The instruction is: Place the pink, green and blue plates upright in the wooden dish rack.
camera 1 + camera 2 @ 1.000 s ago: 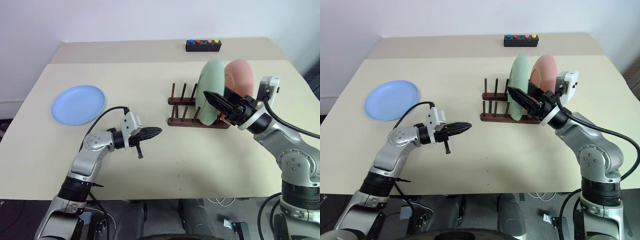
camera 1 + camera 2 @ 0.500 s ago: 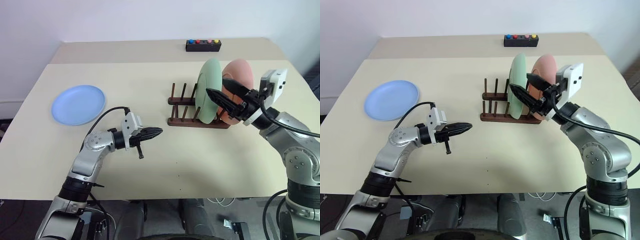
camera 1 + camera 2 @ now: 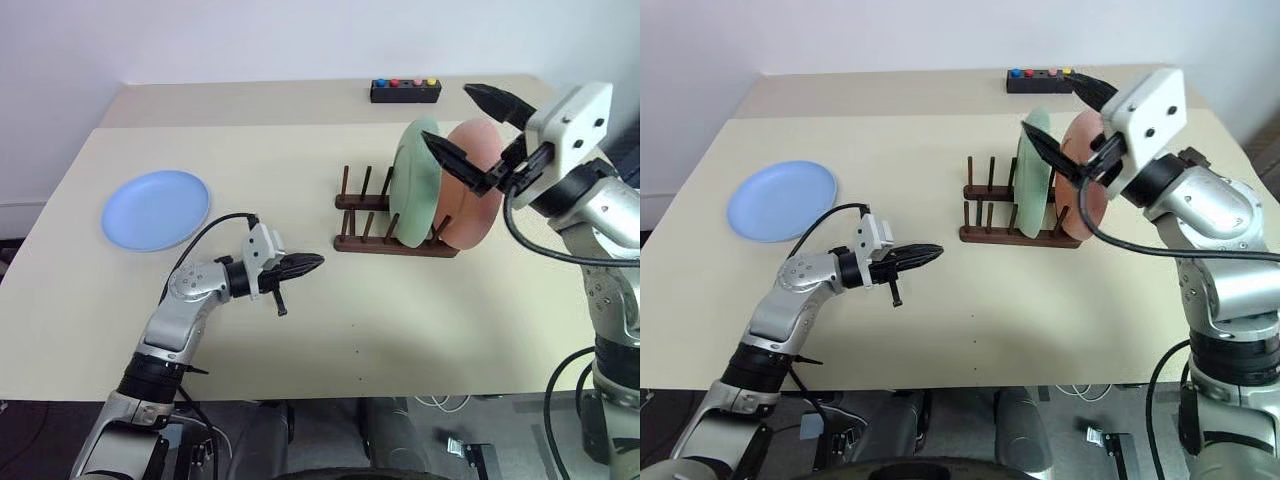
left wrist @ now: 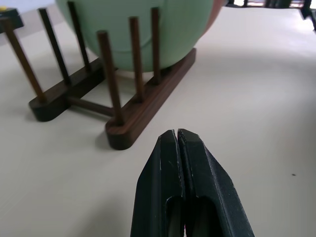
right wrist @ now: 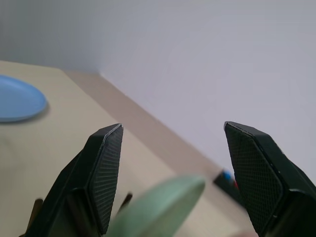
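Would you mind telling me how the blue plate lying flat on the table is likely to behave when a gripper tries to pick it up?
The blue plate looks rigid and should keep its shape. It lies flat on the table with a shallow, low rim, so getting a finger under the edge may be awkward and it could slide instead. Its plain matte surface probably grips reasonably once pinched.

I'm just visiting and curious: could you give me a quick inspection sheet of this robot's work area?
Surface: beige table, bare in front.
Job's things: green plate and pink plate upright in the wooden rack; blue plate flat, far left.
Clutter: black button box at the back edge.
Tools: left tool shut, empty; right tool open, empty, above the plates.
Cables: black cable on left arm.
Surroundings: white wall.
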